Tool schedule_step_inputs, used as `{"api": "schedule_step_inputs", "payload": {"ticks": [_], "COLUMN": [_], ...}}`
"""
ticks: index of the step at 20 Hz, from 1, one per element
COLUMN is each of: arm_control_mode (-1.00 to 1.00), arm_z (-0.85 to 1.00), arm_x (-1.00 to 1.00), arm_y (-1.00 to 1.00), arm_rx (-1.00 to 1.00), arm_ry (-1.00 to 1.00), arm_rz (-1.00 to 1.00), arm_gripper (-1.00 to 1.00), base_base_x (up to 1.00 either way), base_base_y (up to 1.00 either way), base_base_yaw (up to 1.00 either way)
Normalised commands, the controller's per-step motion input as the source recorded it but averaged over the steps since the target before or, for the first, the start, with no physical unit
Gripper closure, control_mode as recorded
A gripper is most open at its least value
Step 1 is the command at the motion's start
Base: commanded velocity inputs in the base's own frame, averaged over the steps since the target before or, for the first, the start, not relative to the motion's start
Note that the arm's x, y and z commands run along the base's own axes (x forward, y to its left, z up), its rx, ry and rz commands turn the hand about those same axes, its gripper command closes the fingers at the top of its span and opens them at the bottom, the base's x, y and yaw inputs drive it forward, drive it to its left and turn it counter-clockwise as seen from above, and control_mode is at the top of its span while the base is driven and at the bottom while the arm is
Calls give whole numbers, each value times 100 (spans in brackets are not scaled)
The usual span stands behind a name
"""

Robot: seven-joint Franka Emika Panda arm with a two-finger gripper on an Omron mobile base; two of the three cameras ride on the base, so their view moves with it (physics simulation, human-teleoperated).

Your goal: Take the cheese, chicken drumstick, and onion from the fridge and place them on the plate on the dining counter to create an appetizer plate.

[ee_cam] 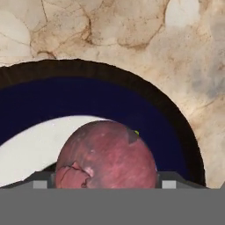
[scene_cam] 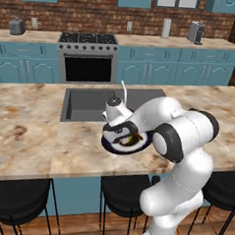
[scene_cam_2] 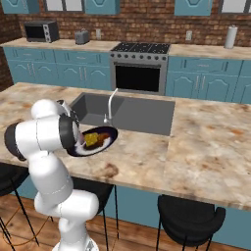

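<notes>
Gripper (ee_cam: 105,186) jaws stand wide around our onion (ee_cam: 106,154), whether gripping or just released we cannot tell, directly over the plate (ee_cam: 145,110) just in front of the sink, so it lands beside the cheese (scene_cam_2: 91,139).

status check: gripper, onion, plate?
Gripper over the plate, jaws wide either side of the onion; grip or release can't tell. Cheese already on plate. Drumstick not clearly made out. Nothing in the way.
</notes>
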Motion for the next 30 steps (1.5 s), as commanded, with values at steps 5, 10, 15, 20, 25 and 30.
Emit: {"api": "schedule_step_inputs", "payload": {"ticks": [5, 10, 15, 20, 25, 30], "arm_control_mode": [-100, -100, -100, -100, -100, -100], "arm_z": [3, 26, 64, 66, 83, 99], "arm_x": [8, -32, -57, -95, -99, -95], "arm_y": [-19, -27, -4, -22, -26, -14], "arm_rx": [0, 0, 0, 0, 2, 1], "arm_ry": [0, 0, -1, -11, -29, -35], "arm_rz": [0, 0, 0, -9, -22, -18], "arm_gripper": [-100, -100, -100, -100, -100, -100], "base_base_x": [0, 0, 0, 0, 0, 0], "base_base_y": [0, 0, 0, 0, 0, 0], "base_base_yaw": [0, 0, 0, 0, 0, 0]}}
